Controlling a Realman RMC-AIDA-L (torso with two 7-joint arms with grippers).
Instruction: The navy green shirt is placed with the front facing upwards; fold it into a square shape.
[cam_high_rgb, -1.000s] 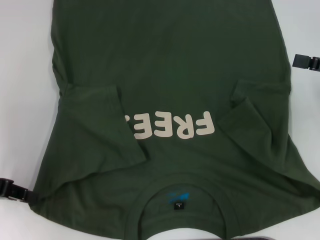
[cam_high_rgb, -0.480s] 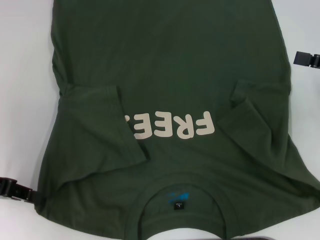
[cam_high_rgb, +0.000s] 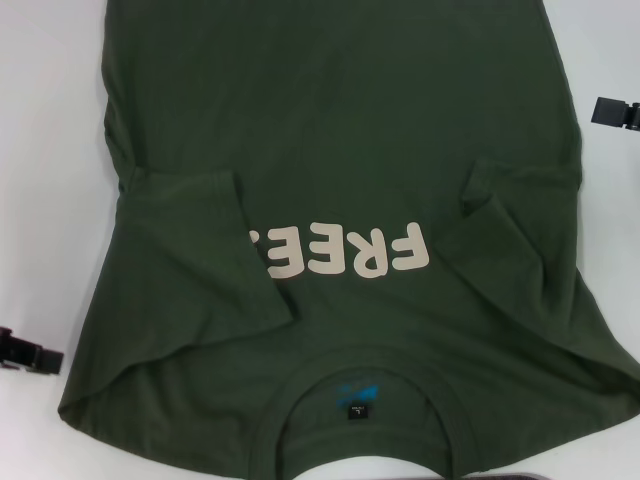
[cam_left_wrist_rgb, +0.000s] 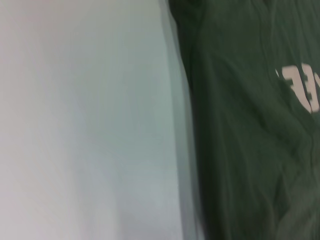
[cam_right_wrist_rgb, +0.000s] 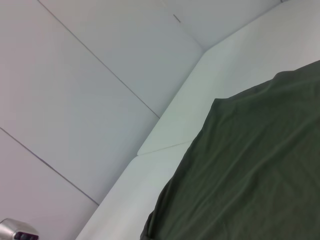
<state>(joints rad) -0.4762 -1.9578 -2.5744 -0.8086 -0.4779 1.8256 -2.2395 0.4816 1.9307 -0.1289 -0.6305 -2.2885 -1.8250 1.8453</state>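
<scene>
— Green shirt (cam_high_rgb: 340, 150) is spread face-up on the white tabletop (cam_high_rgb: 45, 150), both sleeves already folded in; what has changed?

— Left pincer (cam_high_rgb: 30, 352) has been drawn clear of the hem, right pincer (cam_high_rgb: 615, 111) likewise; jaw state cannot be told; a lengthwise fold seems due.

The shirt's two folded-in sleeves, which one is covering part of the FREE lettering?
The sleeve on the robot's left side of the navy green shirt: its edge hides the lettering at that end. The other sleeve stops short of the F.
</scene>
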